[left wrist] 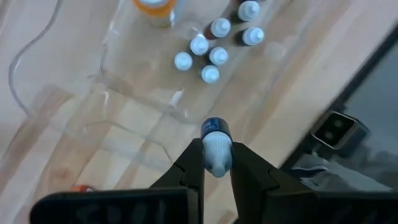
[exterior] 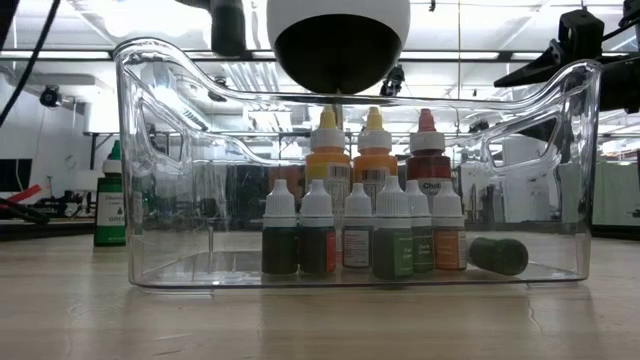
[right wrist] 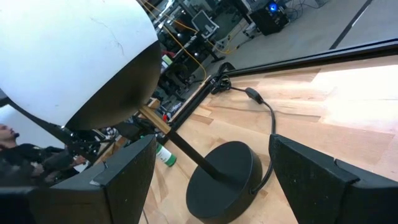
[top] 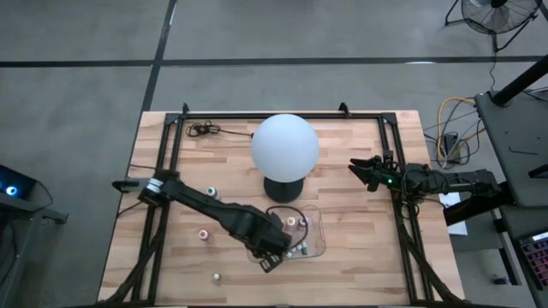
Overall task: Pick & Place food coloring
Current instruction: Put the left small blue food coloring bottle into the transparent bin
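Currently, the left end effector (left wrist: 217, 163) grips a light, rigid, slippery food coloring bottle (left wrist: 216, 143) at its cap above the clear tray (left wrist: 74, 93); the right end effector (top: 364, 171) waits open.

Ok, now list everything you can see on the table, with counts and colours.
Table: one, light wood.
Lamp: one, white globe on black base, mid-table.
Cable: one, black, near the far-left corner.
Tray: one, clear, in front of the lamp.
Tray bottles: about ten; white-capped ones in front, three taller with yellow, orange and red caps behind, one dark one lying down.
Loose bottles: three, teal, pink, whitish, left of the tray.
Held bottle: one, blue with white cap.
Left gripper: shut on the held bottle, at the tray's near-left corner.
Right gripper: open, waiting right of the lamp.
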### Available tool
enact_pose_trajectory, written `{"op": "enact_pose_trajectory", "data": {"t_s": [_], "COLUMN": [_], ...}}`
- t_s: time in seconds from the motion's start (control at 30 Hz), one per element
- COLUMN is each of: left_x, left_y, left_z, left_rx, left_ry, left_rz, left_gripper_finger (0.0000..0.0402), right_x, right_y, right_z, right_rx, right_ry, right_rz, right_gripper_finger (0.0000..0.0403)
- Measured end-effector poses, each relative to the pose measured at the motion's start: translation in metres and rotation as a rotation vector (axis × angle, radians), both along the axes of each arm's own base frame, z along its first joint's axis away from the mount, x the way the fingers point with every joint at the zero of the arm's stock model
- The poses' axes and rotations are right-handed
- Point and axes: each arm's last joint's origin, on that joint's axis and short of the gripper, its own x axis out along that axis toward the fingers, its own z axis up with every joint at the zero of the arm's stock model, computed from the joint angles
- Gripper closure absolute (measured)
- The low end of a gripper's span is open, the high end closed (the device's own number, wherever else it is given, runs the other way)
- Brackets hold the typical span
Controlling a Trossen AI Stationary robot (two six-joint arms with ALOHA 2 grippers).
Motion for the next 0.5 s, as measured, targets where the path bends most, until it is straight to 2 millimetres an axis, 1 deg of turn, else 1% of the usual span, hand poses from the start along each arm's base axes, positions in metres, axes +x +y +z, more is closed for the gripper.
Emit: {"op": "enact_pose_trajectory", "data": {"t_s": [0.17,0.33,0.5], "left_x": [0.015,0.025,0.029], "left_y": [-0.003,-0.005,-0.004], "left_z": [-0.02,-0.034,-0.041], "left_rx": [0.049,0.089,0.093], "left_ry": [0.044,0.06,0.055], "left_rz": [0.001,0.01,0.019], "left_gripper_finger": [0.0374,0.0374,0.0374], "right_x": [0.0,0.0,0.0], "right_y": [0.0,0.0,0.0], "right_z": [0.0,0.0,0.0], "right_rx": [0.0,0.0,0.0], "right_ry": [-0.001,-0.001,0.0], "right_rz": [0.0,0.0,0.0], "right_gripper_finger": [0.0101,0.0101,0.0101]}}
